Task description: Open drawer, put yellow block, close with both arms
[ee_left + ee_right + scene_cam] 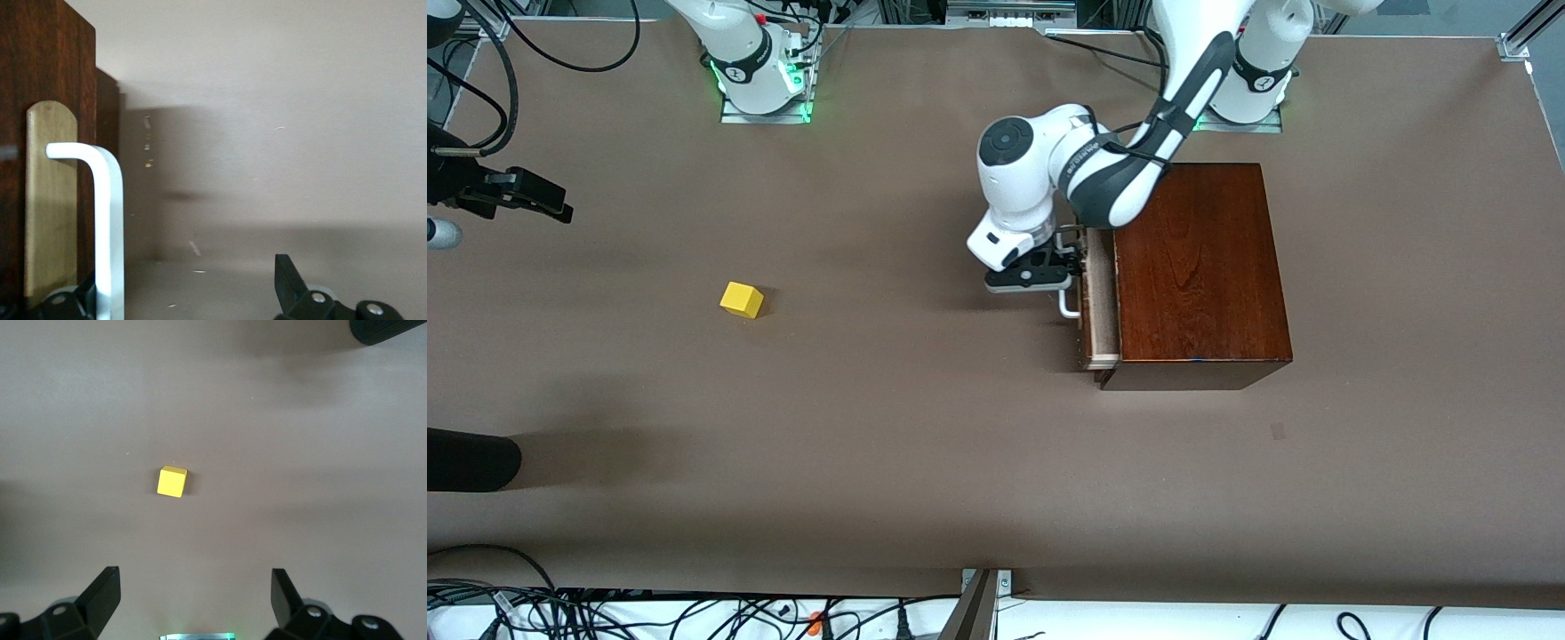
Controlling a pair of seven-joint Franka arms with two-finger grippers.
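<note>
The right arm rises from its base out of the front view. Its hand hangs in the air over the right arm's end of the table and points down at the bare top, waiting. Its two black fingers are spread wide with nothing between them.

Below that hand the yellow block sits on the table. It is a small bright cube with clean edges, flat on one face and turned a little askew. It lies alone toward the right arm's end, well apart from the wooden box.

The left arm reaches down from its base and bends sharply at the elbow. Its grey-and-white forearm crosses above a top corner of the box, and the wrist is turned so that the left hand points down beside the drawer front. The fingers are spread apart. In the left wrist view the white handle stands between them, just beside one finger and well clear of the other.

The drawer is out a short way. A narrow strip of pale wood shows between its dark reddish front and the glossy mahogany box. The box stands toward the left arm's end.
</note>
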